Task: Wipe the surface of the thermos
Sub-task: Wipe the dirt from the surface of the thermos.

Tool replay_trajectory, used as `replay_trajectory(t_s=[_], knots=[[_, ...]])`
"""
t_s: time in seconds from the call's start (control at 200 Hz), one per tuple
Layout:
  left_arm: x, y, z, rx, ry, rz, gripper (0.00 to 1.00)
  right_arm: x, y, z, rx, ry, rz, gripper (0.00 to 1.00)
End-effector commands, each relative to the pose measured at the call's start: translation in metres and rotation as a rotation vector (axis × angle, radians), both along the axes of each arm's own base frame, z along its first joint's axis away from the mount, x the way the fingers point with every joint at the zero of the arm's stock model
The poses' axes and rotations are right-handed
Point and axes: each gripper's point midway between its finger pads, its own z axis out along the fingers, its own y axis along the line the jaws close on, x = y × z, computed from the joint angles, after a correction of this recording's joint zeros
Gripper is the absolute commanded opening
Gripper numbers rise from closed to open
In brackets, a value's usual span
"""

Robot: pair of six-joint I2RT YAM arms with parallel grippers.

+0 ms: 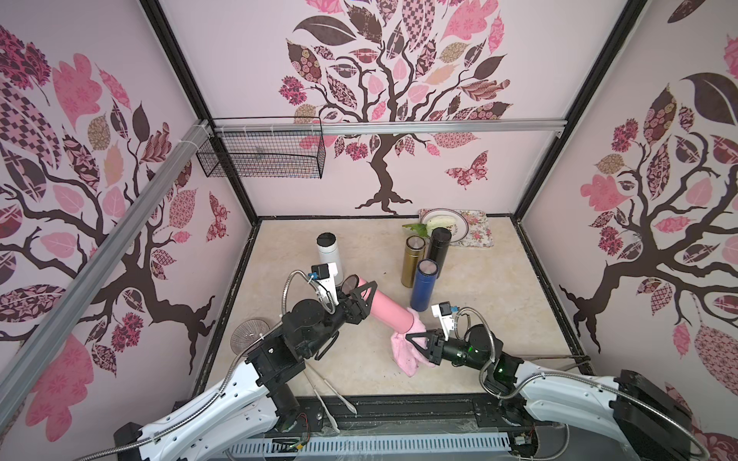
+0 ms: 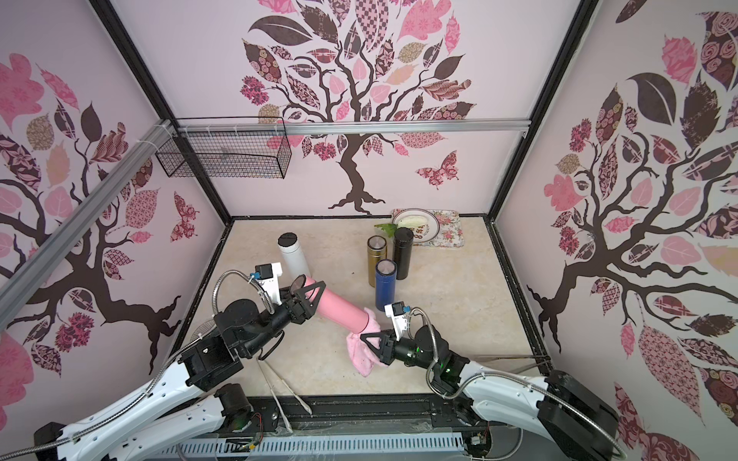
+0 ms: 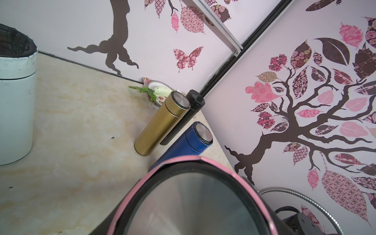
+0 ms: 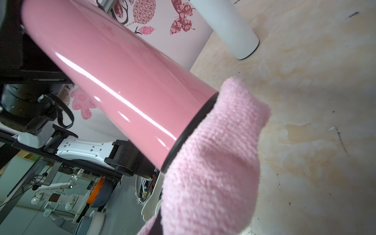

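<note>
Beige marbled tabletop (image 1: 499,311) lies beneath both arms. On it, the left claw (image 1: 364,296) is clamped round the lid end of the tilted pink thermos (image 1: 389,310). The right claw (image 1: 413,340) pinches a pink cloth (image 1: 401,355) pressed against the thermos's base, with a blue flask (image 1: 424,285) standing near.

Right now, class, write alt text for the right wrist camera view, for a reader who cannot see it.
A glossy pink thermos slants across the frame, with a fluffy pink cloth bunched over its black-rimmed bottom end. Behind them, a white thermos stands upright on a beige marbled tabletop.
</note>
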Motion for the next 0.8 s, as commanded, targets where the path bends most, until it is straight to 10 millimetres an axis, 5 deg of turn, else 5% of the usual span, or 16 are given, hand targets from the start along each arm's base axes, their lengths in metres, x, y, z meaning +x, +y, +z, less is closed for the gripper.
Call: replay_trajectory(t_s=[0.0,0.275,0.42,0.595,0.795], knots=[[0.004,0.003,-0.012,0.053,-0.005,0.025,0.00,-0.006,-0.006,0.051,0.099,-0.176,0.001,0.00],[0.001,-0.006,-0.001,0.008,-0.018,-0.023,0.00,-0.008,-0.009,0.085,0.172,-0.256,-0.009,0.00],[-0.007,-0.014,0.013,-0.035,-0.044,-0.086,0.00,0.010,-0.001,0.060,0.109,-0.180,-0.061,0.00],[-0.017,-0.017,0.029,-0.071,-0.072,-0.142,0.00,0.043,-0.017,0.009,0.009,-0.039,-0.269,0.00],[-0.019,-0.006,0.035,-0.078,-0.093,-0.110,0.00,0.047,-0.017,-0.008,-0.036,-0.009,-0.286,0.00]])
